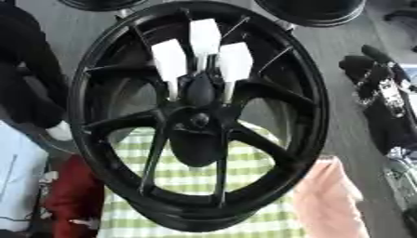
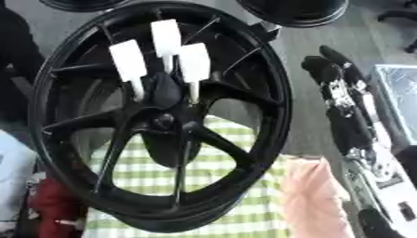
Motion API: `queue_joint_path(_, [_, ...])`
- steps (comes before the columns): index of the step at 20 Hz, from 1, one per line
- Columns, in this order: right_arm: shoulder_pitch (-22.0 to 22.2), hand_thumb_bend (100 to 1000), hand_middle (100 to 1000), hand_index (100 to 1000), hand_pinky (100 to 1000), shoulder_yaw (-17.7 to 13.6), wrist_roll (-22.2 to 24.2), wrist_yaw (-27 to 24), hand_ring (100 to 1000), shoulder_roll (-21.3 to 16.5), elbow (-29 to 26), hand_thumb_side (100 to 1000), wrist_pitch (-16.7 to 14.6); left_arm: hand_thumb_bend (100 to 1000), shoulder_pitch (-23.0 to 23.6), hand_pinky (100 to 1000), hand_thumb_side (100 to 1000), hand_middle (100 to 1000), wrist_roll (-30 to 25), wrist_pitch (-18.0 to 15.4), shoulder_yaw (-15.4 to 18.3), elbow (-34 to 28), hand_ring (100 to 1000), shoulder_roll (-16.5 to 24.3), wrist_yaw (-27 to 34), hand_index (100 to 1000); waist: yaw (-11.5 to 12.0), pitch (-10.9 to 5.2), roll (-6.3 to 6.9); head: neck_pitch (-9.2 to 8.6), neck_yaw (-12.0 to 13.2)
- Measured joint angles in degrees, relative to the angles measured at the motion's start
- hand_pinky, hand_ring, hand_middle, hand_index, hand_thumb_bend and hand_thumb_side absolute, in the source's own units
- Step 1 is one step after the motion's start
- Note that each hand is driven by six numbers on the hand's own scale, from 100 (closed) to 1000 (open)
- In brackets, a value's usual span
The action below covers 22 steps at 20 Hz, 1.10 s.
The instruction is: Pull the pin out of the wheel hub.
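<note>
The wheel hub point(image 1: 106, 153) fills nearly the whole view: a black spoked rim, tilted and close to the camera, its top edge near the top of the picture and its bottom edge near the foot. The spokes run in to a dark boss at the centre point(image 1: 198, 122).

Behind it, seen through the gaps between the spokes, lies a green-and-white checked cloth point(image 1: 257, 174). A pink cloth point(image 1: 326, 195) lies at its right, and something red point(image 1: 73, 195) at its left. The floor beyond is plain grey point(image 1: 334, 42), and the curved edges of two more black rims point(image 2: 297, 11) are cut off at the top.

On the right a black arm with silver parts point(image 2: 346, 116) runs down the side of the view, well apart from the wheel. Its upper end looks like the right hand point(image 2: 324, 65), but how that hand is set I cannot tell.

Just above the centre boss three white blocks stand up on thin stems around a dark lump point(image 1: 199, 90). I cannot tell whether one of them is the pin or what the lump is.
</note>
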Motion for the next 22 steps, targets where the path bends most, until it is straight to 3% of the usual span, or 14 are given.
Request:
queue_joint_path(5, [-1.22, 100, 810, 919, 1000, 0.28, 2.13, 0.38, 897, -4.65, 0.01, 533, -3.64, 185, 0.27, 601, 836, 784, -0.30, 0.23, -0.33, 0.00, 619, 0.20, 0.00, 780, -0.53, -0.37, -0.36, 0.28, 0.60])
queue_joint_path(9, [-2.56, 100, 817, 916, 1000, 1.39, 6.95, 2.57, 899, -14.12, 0.01, 499, -9.66, 185, 1.08, 600, 837, 784, -0.25, 0.39, -0.34, 0.00, 619, 0.28, -0.02, 779, -1.46, -1.29, -0.55, 0.56, 0.89])
queue_joint_path(12, [-4.50, 100, 815, 913, 1000, 2.21, 9.72, 3.37, 897, -20.79, 0.01, 476, -12.47, 186, 1.68, 599, 838, 785, -0.19, 0.61, -0.34, 0.00, 619, 0.51, -0.04, 779, -1.92, -1.60, -0.83, 0.56, 1.06])
queue_joint_path(17, [-10.46, 100, 817, 911, 995, 3.52, 12.35, 2.15, 898, -29.24, 0.01, 431, -11.66, 187, 2.75, 598, 840, 786, 0.36, 1.07, -0.31, 0.00, 619, 0.81, -0.09, 779, -2.48, -2.35, -1.22, 0.57, 1.28])
queue_joint_path(22, [-18.20, 100, 823, 915, 992, 6.12, 14.89, 0.35, 902, -33.69, 0.00, 364, -8.01, 194, 3.58, 599, 842, 794, 1.69, 1.22, 0.12, 0.03, 627, 1.24, -0.09, 787, -2.84, -2.93, -1.44, 0.57, 1.70])
